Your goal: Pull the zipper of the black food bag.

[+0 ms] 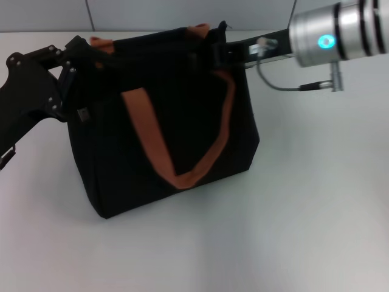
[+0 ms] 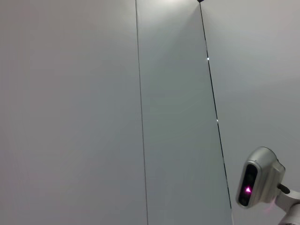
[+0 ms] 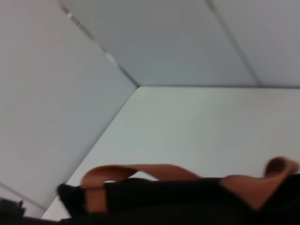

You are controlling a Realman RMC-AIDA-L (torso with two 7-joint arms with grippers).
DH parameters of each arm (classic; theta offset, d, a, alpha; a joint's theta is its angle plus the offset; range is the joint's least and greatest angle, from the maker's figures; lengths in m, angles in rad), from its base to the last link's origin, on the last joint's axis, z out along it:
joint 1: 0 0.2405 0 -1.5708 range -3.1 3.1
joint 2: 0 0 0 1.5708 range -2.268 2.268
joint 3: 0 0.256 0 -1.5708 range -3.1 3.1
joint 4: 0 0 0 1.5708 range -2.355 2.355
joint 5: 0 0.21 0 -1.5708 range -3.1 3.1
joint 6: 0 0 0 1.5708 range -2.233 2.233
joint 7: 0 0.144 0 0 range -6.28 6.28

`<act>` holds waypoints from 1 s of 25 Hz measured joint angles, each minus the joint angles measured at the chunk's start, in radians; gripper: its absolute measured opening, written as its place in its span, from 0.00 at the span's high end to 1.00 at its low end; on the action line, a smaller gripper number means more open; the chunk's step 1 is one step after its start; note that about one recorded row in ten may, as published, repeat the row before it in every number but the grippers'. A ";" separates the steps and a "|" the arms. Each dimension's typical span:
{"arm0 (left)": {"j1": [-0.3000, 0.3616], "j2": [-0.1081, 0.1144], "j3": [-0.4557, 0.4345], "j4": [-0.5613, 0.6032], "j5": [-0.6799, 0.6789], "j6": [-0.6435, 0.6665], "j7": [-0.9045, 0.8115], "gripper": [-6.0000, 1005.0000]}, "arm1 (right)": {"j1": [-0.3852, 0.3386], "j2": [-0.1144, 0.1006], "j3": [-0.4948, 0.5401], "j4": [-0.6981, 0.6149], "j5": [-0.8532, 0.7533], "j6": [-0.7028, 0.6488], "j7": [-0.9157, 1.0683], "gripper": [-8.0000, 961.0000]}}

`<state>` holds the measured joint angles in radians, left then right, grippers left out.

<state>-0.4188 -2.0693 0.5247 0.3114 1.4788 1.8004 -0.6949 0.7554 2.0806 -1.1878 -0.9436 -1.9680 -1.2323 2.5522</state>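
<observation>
**The zipper: out of sight, with both arms at the bag's top**

The zipper is somewhere along the top of the black food bag, but we cannot pick out its silver pull tab in any view; the top edge is dark and partly covered by the arms. The bag stands upright on the white table, its near orange-brown strap hanging down the front in a loop.

Our right gripper reaches in from the right to the bag's upper right corner, near the top seam, and we cannot tell how its jaws stand there. Our left gripper presses against the bag's upper left corner, apparently bracing it; its jaw state is also unclear to us. The right wrist view shows only the bag's top edge and a strap close under the camera.

We judge several risks from here. If the right gripper has closed on fabric or strap instead of the tab, a pull will drag the whole bag sideways. If the left gripper's brace is weak, the light, soft bag could tip or slide toward the pull. A pull off the track's line could jam the slider or slip the tab free.
</observation>
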 joint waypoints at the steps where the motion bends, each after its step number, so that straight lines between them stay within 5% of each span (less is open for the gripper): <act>1: 0.000 0.000 0.000 0.000 0.000 0.000 0.000 0.88 | -0.013 0.000 0.017 -0.013 -0.009 -0.007 0.004 0.99; 9: 0.000 0.001 -0.009 0.000 0.000 0.000 0.000 0.88 | -0.071 0.000 0.106 -0.061 -0.007 -0.064 -0.005 0.99; 14: 0.005 0.002 -0.011 0.000 -0.002 0.001 0.000 0.87 | -0.116 0.000 0.120 -0.065 0.141 -0.076 -0.100 0.96; 20: 0.006 0.000 -0.011 0.000 -0.003 -0.001 -0.002 0.87 | -0.213 -0.001 0.192 0.052 0.537 -0.172 -0.509 0.82; 25: 0.006 -0.001 -0.011 -0.017 -0.003 -0.004 -0.004 0.87 | -0.235 -0.007 0.274 0.179 0.647 -0.317 -0.821 0.73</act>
<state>-0.4131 -2.0700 0.5134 0.2945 1.4757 1.7963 -0.6993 0.5208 2.0739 -0.9137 -0.7651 -1.3212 -1.5494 1.7314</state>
